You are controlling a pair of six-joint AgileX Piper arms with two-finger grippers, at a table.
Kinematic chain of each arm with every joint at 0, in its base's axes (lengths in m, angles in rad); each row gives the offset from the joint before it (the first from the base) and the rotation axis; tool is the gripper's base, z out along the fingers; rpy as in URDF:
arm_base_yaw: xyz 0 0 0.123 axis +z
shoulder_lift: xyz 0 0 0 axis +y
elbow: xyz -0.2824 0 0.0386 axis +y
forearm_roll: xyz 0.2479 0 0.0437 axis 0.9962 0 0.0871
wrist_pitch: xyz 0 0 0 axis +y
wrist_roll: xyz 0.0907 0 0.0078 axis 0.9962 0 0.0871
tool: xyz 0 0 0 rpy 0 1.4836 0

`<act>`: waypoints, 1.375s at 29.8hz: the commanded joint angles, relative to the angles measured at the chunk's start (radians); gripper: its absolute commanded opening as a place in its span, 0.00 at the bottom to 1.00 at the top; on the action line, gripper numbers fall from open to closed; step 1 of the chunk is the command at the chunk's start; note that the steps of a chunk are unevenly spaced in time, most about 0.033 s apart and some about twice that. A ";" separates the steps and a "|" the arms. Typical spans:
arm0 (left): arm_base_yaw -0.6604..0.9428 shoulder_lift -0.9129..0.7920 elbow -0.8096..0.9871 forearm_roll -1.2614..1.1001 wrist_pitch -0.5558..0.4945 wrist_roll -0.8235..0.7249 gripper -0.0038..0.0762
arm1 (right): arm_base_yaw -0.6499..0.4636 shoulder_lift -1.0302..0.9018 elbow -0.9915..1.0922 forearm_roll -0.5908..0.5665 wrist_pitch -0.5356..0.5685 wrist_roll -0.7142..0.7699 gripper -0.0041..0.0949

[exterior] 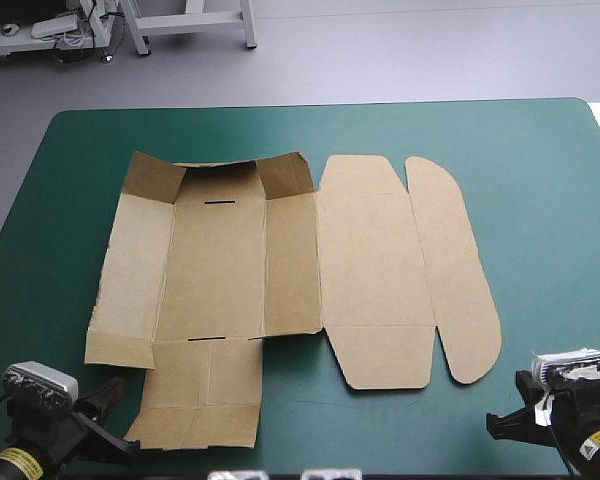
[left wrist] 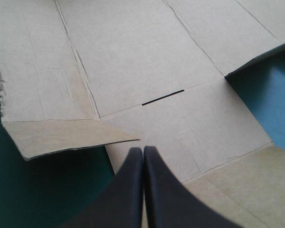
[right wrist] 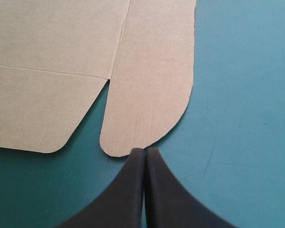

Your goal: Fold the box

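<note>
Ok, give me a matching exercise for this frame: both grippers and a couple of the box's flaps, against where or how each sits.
Things:
1. left gripper
2. right gripper
3. rounded flap
4. far corner flaps

States:
A. tilted up, not flat
B. jaws shut, at the rounded flap's near tip
C. lying flat at the right end of the box
D. jaws shut, by the near flap, a slot ahead

Pairs: 1-D, 2-B, 3-C, 4-A.

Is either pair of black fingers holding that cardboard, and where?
Nothing is held: the box lies flat, and the left gripper and right gripper are both shut on nothing.
</note>
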 commanded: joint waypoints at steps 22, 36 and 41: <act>-0.005 0.026 -0.036 0.008 -0.063 -0.004 0.04 | 0.004 0.010 -0.036 0.005 -0.062 -0.006 0.02; -0.005 0.493 -0.510 -0.001 -0.002 -0.037 0.04 | 0.004 0.010 -0.036 0.005 -0.062 -0.006 0.02; -0.005 0.676 -0.646 0.006 -0.032 -0.030 0.04 | 0.004 0.010 -0.036 0.005 -0.062 -0.006 0.02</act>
